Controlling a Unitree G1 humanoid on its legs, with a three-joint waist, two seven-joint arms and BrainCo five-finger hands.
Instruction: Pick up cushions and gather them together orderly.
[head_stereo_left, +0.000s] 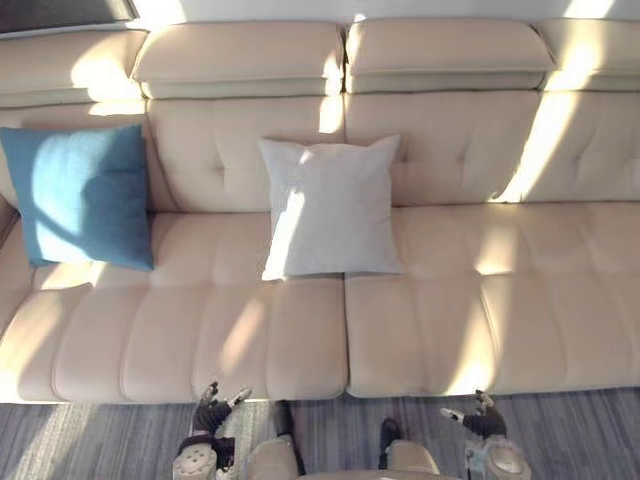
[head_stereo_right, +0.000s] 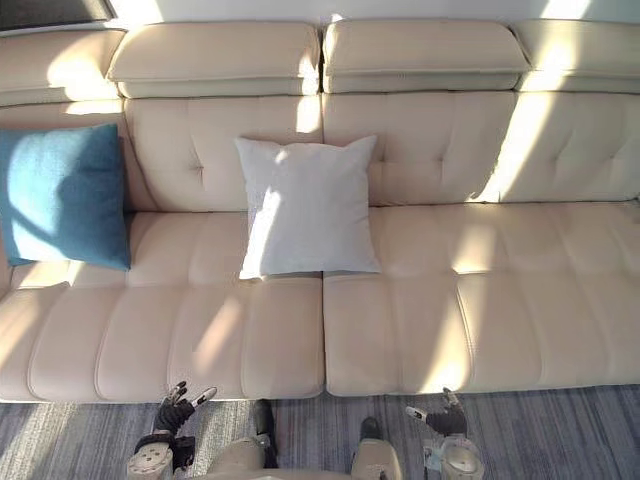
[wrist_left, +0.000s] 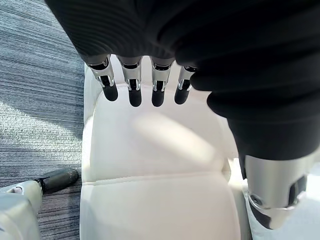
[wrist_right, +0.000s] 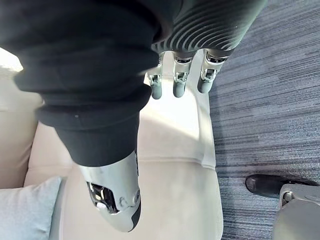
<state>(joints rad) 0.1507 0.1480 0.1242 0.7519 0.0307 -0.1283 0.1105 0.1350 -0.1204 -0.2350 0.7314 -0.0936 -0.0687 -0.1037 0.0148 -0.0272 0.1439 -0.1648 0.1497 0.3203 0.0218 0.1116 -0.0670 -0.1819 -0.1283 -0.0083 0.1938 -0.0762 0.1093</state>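
1. Cushions, two of them, lean upright against the backrest of a beige sofa (head_stereo_left: 500, 330), each with its lower edge resting on the seat.
2. The blue cushion (head_stereo_left: 80, 195) stands at the sofa's left end, partly in sunlight and partly in shadow.
3. The white cushion (head_stereo_left: 330, 208) stands near the middle of the sofa, and its lower edge crosses the seam between two seat sections.
4. The two cushions are well apart, with a stretch of bare seat and backrest between them.
5. The left hand (head_stereo_left: 212, 408) hangs low before the sofa's front edge, over the grey striped carpet (head_stereo_left: 100, 440). In its wrist view its fingers (wrist_left: 134, 89) reach out straight with the thumb apart; it is released and grasps nothing.
6. The right hand (head_stereo_left: 480, 418) hangs likewise before the front edge, further right. Its fingers (wrist_right: 179, 82) are straight and relaxed, holding nothing.
7. Neither hand touches a cushion; both are well short of them, with the whole depth of the seat between.
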